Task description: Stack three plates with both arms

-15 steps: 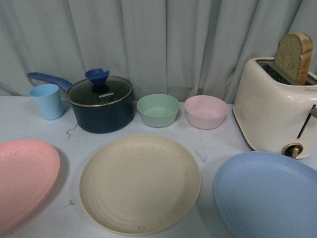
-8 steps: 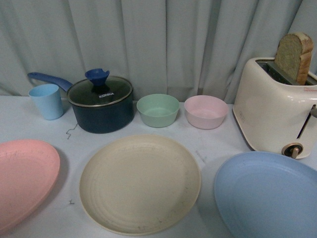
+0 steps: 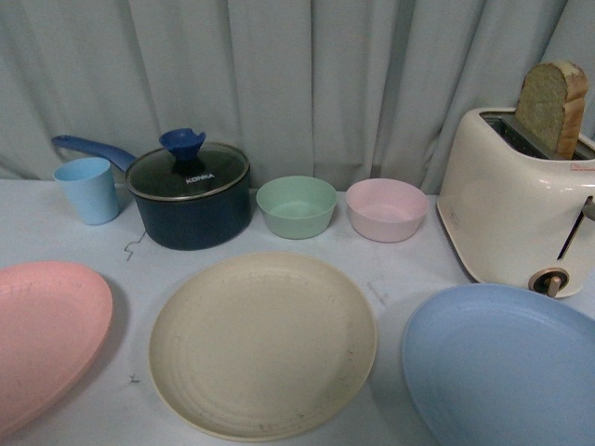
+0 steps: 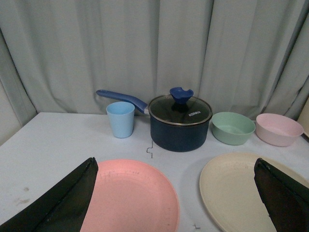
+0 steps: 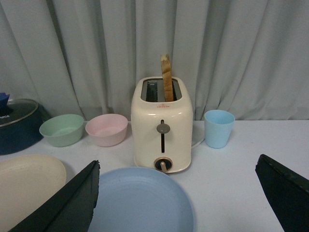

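Observation:
Three plates lie flat in a row on the white table, none touching. The pink plate (image 3: 42,339) is at the left, the cream-beige plate (image 3: 263,342) in the middle, the light blue plate (image 3: 507,367) at the right. No arm shows in the front view. My left gripper (image 4: 176,193) is open above the near side of the pink plate (image 4: 130,198), with the cream plate (image 4: 236,193) beside it. My right gripper (image 5: 176,193) is open over the near side of the blue plate (image 5: 140,200). Nothing sits between either pair of fingers.
Behind the plates stand a blue cup (image 3: 87,190), a dark lidded saucepan (image 3: 189,193), a green bowl (image 3: 297,206) and a pink bowl (image 3: 386,209). A cream toaster (image 3: 516,209) holding a bread slice stands close behind the blue plate. Another blue cup (image 5: 218,128) stands beside the toaster. A curtain hangs behind.

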You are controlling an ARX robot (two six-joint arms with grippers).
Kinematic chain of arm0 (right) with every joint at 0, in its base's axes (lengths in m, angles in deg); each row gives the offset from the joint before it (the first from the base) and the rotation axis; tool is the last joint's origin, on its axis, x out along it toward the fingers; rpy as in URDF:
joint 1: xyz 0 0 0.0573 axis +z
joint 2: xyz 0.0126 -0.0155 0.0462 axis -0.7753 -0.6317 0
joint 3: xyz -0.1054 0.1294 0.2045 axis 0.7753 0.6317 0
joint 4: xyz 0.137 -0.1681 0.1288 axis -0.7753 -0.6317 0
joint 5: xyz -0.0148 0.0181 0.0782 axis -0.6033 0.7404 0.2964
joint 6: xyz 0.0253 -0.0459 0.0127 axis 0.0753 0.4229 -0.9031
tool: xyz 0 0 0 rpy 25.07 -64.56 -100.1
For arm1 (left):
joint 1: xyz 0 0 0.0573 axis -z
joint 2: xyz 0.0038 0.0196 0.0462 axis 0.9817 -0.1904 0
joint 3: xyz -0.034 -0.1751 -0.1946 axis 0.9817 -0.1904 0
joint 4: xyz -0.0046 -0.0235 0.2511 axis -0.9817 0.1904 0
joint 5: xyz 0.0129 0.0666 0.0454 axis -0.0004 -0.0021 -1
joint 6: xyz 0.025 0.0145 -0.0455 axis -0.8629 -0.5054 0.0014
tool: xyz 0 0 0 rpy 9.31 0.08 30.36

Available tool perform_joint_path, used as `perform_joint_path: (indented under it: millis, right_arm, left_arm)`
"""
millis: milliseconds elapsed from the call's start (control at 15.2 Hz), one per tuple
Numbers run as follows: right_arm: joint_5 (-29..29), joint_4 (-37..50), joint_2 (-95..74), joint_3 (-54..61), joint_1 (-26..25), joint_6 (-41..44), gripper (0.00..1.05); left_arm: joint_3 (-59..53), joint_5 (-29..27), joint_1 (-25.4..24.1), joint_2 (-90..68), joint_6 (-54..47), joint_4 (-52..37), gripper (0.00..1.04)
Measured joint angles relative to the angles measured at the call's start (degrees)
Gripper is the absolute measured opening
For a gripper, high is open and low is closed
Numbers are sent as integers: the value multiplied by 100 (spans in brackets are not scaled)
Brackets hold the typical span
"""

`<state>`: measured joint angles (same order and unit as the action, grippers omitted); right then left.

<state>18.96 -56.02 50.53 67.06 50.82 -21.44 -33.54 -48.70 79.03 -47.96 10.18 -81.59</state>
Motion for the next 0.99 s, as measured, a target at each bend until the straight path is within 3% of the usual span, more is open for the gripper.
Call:
perform_joint_path:
  millis: [986]
  right_arm:
    - [0,2,0,0,0,2,98]
  left_arm:
    - [0,0,0,0,0,0,98]
